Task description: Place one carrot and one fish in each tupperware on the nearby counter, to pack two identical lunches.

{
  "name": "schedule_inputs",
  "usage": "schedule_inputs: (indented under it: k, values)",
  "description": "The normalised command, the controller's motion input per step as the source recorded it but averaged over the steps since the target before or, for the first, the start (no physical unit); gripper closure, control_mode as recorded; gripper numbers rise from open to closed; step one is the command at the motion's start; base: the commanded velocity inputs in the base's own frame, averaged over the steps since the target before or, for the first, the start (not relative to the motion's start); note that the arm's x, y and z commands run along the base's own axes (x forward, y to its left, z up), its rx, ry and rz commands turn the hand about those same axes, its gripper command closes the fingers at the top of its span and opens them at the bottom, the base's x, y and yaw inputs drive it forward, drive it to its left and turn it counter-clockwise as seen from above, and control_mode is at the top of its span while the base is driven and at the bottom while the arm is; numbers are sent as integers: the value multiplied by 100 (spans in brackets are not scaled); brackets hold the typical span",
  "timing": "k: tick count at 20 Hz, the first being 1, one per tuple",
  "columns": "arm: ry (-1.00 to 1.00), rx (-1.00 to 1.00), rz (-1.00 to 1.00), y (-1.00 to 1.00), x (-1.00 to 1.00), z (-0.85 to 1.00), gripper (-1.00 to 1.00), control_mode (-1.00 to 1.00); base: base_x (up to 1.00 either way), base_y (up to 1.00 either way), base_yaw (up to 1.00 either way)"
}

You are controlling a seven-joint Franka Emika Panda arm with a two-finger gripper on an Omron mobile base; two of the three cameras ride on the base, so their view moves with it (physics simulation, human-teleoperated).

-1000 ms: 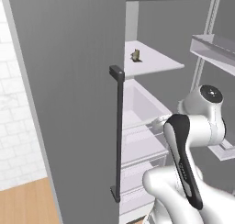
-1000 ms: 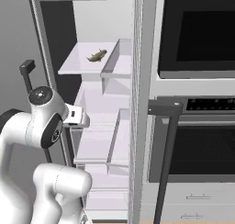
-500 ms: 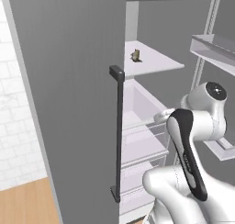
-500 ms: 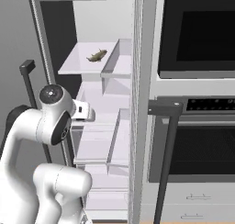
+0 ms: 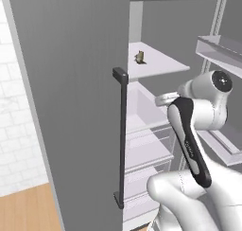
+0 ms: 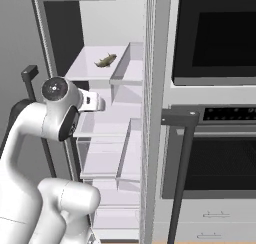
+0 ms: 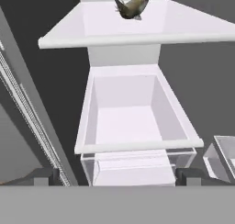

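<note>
A small brown-grey fish (image 7: 132,7) lies on the white upper fridge shelf (image 7: 92,30), above and ahead of my gripper (image 7: 117,176). The gripper is open, its dark fingertips (image 7: 46,175) wide apart with nothing between them, pointing into the open fridge at a clear drawer below that shelf. From the base, the fish (image 5: 140,57) (image 6: 105,61) sits near the shelf's middle, and my hand (image 6: 92,102) hovers in front of the fridge, lower than the fish. Carrot, tupperware and counter are out of view.
The clear fridge drawer (image 7: 137,120) has nothing in it. The grey left fridge door (image 5: 71,107) with its dark handle (image 5: 121,135) stands close on my left. Door shelves (image 5: 222,50) hang on the right door. An oven (image 6: 215,43) with a bar handle (image 6: 180,119) is further right.
My arm has risen and reached further toward the fridge opening, carrying the hand closer to the shelves. The gripper stayed open and the fish has not moved.
</note>
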Motion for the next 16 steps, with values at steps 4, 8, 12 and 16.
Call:
schedule_inputs:
  k: [4,8,12,16]
  values:
    - [-12,3,-3,1,48,58,-100,-100,0,0,0]
    - [-14,2,-3,0,55,44,-100,-100,0,0,0]
    - [-9,7,-8,4,57,36,-100,-100,0,0,0]
    - [-5,12,-14,1,38,27,-100,-100,0,0,0]
